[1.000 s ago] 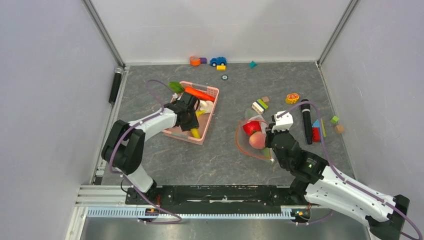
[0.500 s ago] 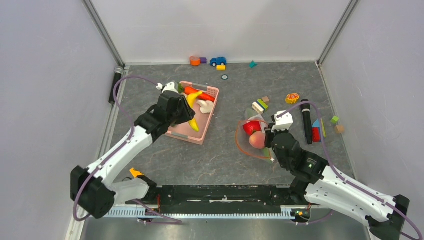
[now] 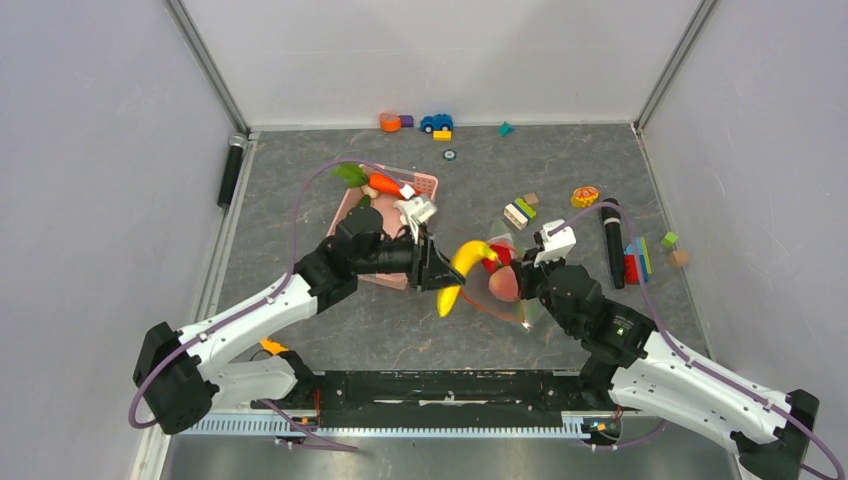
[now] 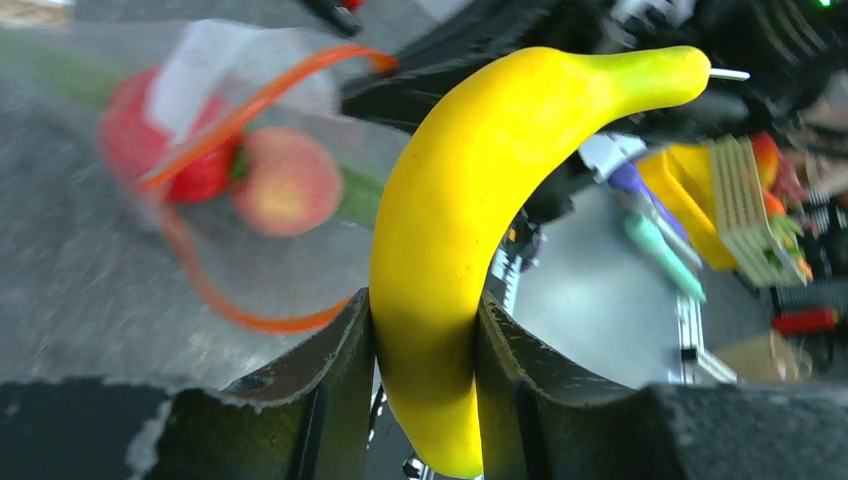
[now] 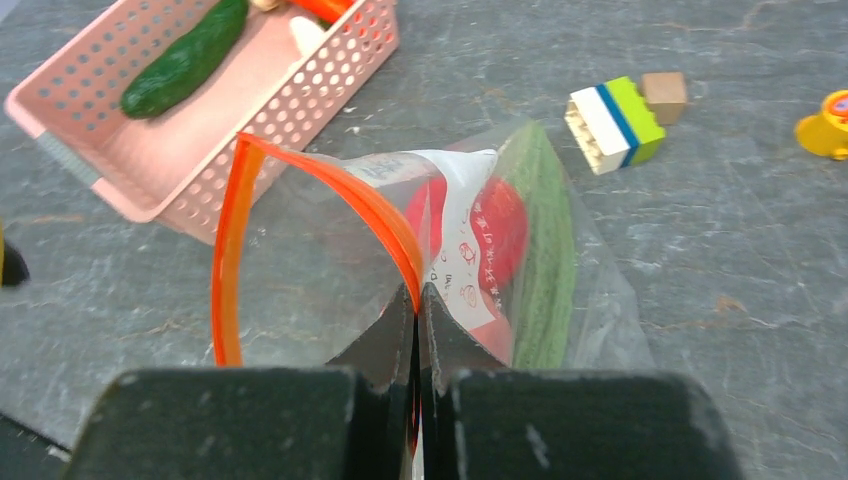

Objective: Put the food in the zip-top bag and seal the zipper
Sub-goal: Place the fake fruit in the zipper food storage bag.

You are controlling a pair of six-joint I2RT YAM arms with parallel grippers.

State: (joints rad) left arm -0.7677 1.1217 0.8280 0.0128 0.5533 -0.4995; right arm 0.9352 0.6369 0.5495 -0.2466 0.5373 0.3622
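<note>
The banana (image 4: pixel 450 260) is clamped between the fingers of the left gripper (image 3: pixel 432 268), held off the table just short of the bag (image 5: pixel 470 250) mouth. The right gripper (image 5: pixel 417 330) is pinched shut on the bag's orange-red zipper (image 5: pixel 330 175) edge, so the mouth is held up and open toward the left gripper. Inside the bag, just beyond the right fingertips, a red tomato (image 5: pixel 470 225) and a green cucumber (image 5: pixel 548 270) are seen; a pink piece (image 3: pixel 503 284) is seen there from above. Farther out, behind the left gripper, the pink basket (image 5: pixel 110 170) is seen with another cucumber (image 5: pixel 185 60) and a carrot (image 3: pixel 384 183) in it. Toy blocks (image 5: pixel 615 115) lie beyond the bag to the right.
</note>
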